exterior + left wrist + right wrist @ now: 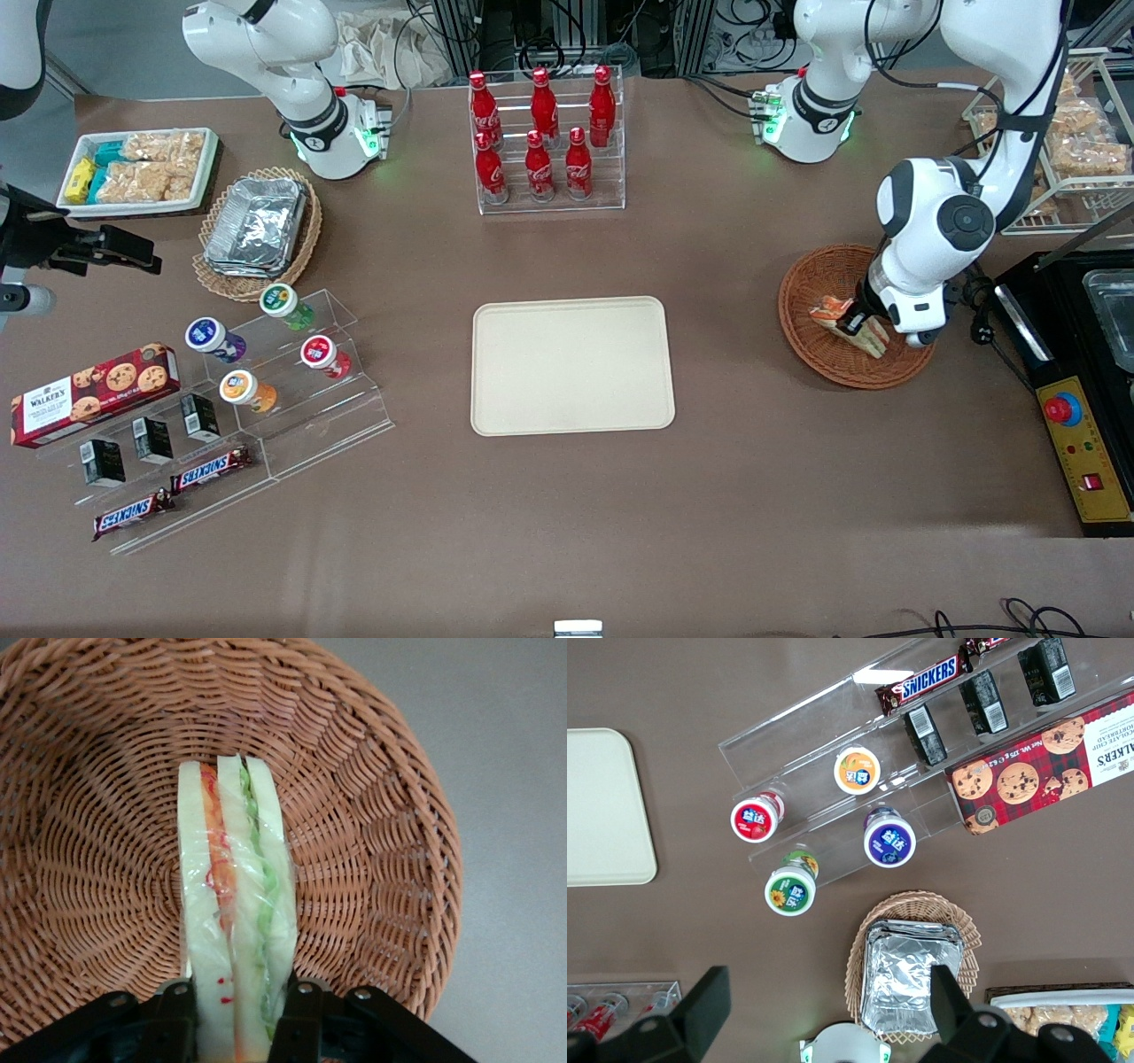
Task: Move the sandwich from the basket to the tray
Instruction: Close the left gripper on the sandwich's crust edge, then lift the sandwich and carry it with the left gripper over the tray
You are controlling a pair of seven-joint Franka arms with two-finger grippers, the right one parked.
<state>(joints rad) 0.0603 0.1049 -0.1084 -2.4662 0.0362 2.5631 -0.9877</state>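
Observation:
The sandwich (875, 337) stands on edge in the reddish-brown wicker basket (797, 292) at the working arm's end of the table. It is a wrapped wedge with orange and green filling (235, 886). My gripper (855, 319) is down inside the basket (89, 859). Its black fingers (303, 1014) press both bread faces, so the gripper (239, 1001) is shut on the sandwich. The beige tray (571, 365) lies flat and bare in the middle of the table, well toward the parked arm from the basket. Two corners of the tray (602, 806) show in the right wrist view.
A black control box with a red button (1076, 425) sits close beside the basket at the table's end. A wire rack of snack bags (1076, 142) stands farther back. A rack of cola bottles (542, 142) stands farther from the camera than the tray.

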